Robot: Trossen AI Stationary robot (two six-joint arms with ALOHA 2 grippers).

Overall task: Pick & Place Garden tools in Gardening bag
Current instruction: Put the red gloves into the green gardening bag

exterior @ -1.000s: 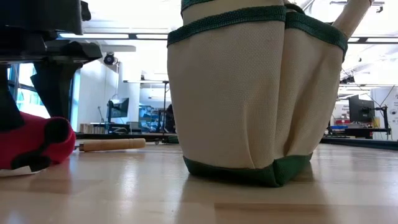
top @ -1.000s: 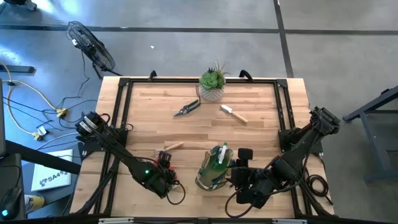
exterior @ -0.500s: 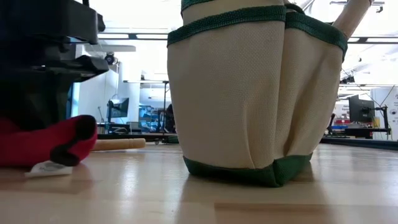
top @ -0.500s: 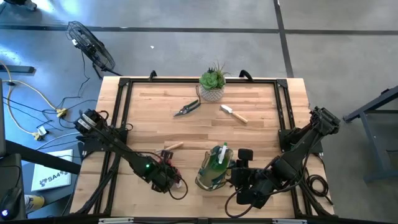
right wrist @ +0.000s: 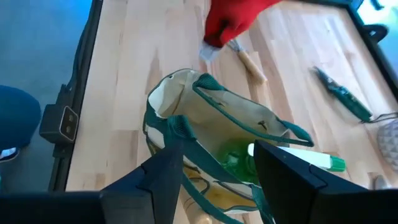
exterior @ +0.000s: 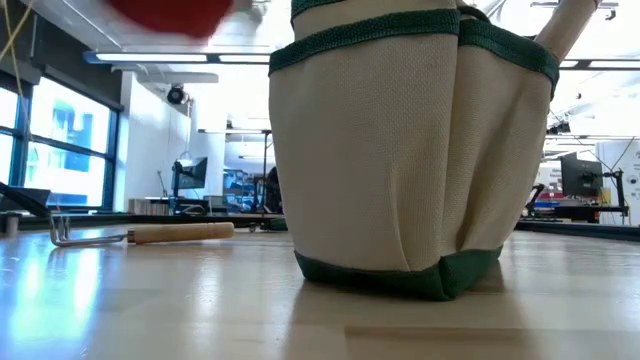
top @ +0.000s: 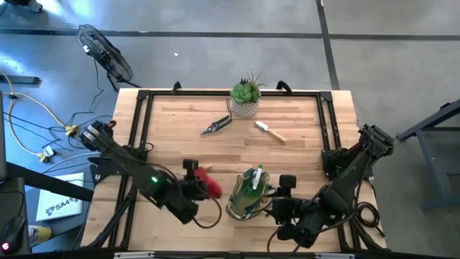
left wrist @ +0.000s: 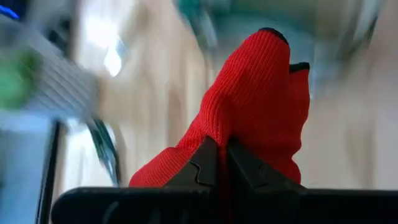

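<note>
My left gripper (left wrist: 222,146) is shut on a red knitted piece with black tips (left wrist: 255,106), held in the air just left of the gardening bag (top: 246,196). The piece also shows in the high view (top: 210,184) and the low view (exterior: 170,12). The tan, green-trimmed bag stands upright on its base near the front edge, with a green-and-white piece (right wrist: 292,163) inside. My right gripper (right wrist: 224,149) is open at the bag's right side, its fingers either side of the rim. A wooden-handled rake (exterior: 140,233) lies flat on the table. My left gripper pinches a fold of the red knit (left wrist: 217,127) between its two shut fingers (left wrist: 205,163). The fingers slant down from the table's left. The piece is lifted clear of the table and reaches out beyond the fingertips. I cannot tell whether my right gripper touches the bag's rim (right wrist: 180,127).
Dark pruning shears (top: 215,125) and a wooden-handled trowel (top: 271,131) lie toward the far side. A spiky green plant in a white pot (top: 246,97) stands at the far edge. Bare wood lies between these and the bag.
My left gripper has shut on the red piece where it lay on the table at the front left. It has then risen with it and swung toward the bag. The piece is lifted clear and has left the low view's floor, uncovering the rake.
</note>
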